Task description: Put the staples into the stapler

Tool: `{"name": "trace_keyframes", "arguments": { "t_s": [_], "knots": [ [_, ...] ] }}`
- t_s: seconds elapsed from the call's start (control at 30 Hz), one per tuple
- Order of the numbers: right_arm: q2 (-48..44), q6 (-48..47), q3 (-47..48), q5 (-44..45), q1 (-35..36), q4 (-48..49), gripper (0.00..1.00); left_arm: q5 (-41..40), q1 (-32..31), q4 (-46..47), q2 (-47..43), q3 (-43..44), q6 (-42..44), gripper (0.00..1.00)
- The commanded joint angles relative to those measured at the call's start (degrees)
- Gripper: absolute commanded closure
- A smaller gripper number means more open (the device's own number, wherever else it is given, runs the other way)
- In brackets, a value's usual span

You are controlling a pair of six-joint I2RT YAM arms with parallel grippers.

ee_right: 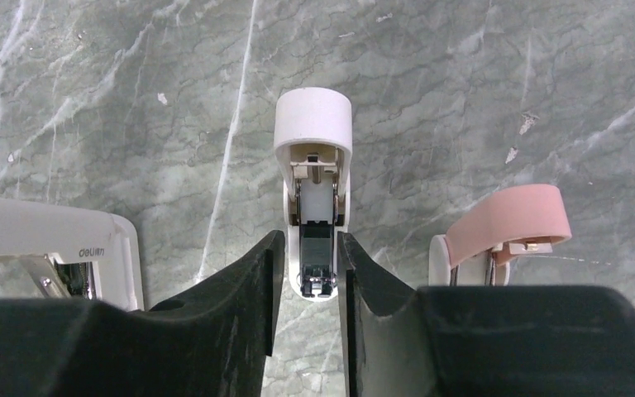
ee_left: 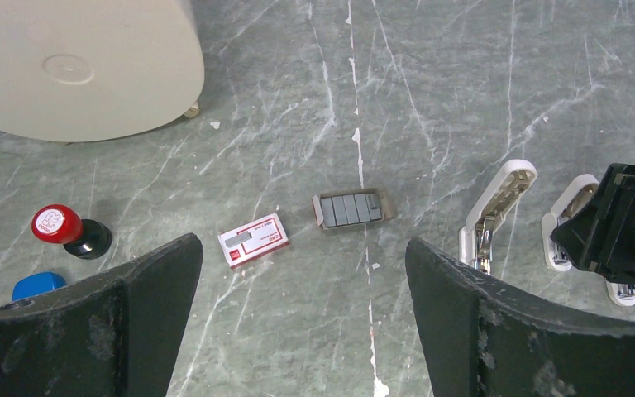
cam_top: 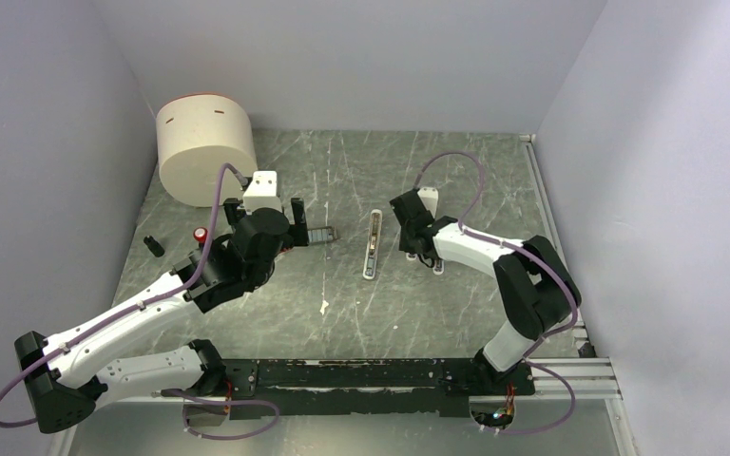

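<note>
**left arm over the staples, loading under way**

left gripper (ee_left: 302,256): jaws wide apart with nothing between them, hovering above the table (ee_left: 463,74). the staples (ee_left: 351,208), a dark grey block, lie flat just ahead of the gap, a little toward the right-hand finger. the red-and-white box (ee_left: 253,241) lies just beside them, not touching. a longer stapler (cam_top: 373,244) lies lengthwise mid-table between the two arms. its metal channel seems to face up, and no staples can be seen in it.

right gripper (ee_right: 311,248): jaws narrowly apart, flanking the near end of a short white stapler with staples in it. whether they press on it or only stand beside it cannot be told. a pink piece (ee_right: 504,223) sits just to one side, and the longer stapler's end lies to the other.

judgement: the step in hand is setting staples into the short white stapler with the right gripper.
- if the left gripper is to fetch more staples, centre the gap on the block before descending, since it sits off-centre now.
- keep the near finger clear of the box.
- bring the fingertips right down to the table, because the block is thin and lies flat on a hard top, so the pads could skid over it.
- close gently so the block does not split, and lift it level.
- match its long axis to the channel before lowering.
</note>
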Motion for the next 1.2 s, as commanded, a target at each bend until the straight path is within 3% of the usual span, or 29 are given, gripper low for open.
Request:
{"name": "trace_keyframes", "arguments": {
  "t_s": [0.0,0.2,0.57,0.83,1.0,1.17],
  "knots": [
    [-3.33,0.04,1.85,0.47,-0.27,-1.91,0.65,-0.59,0.22,1.03,-0.17,0.14,0.03,0.03],
    [-6.37,-1.86,5.12,-0.10,-0.20,-2.60,0.63,-0.66,0.18,1.19,-0.48,0.17,0.05,0.03],
    [-7.33,-10.05,11.26,-12.59,5.67,4.44,0.56,-5.03,0.23,1.45,-4.99,-1.83,-2.72,0.05],
    [5.78,-13.47,21.96,-13.13,14.49,3.25,0.57,-5.85,0.25,0.73,-7.68,-3.10,-4.13,0.05],
    [15.19,-12.31,29.80,-13.32,15.64,0.43,0.65,-5.70,0.23,-0.15,-8.14,-2.94,-4.20,0.05],
    [20.92,-11.08,34.14,-12.36,15.94,-1.03,0.65,-5.55,0.21,-0.48,-8.60,-2.92,-4.20,0.05]
  ]
}}
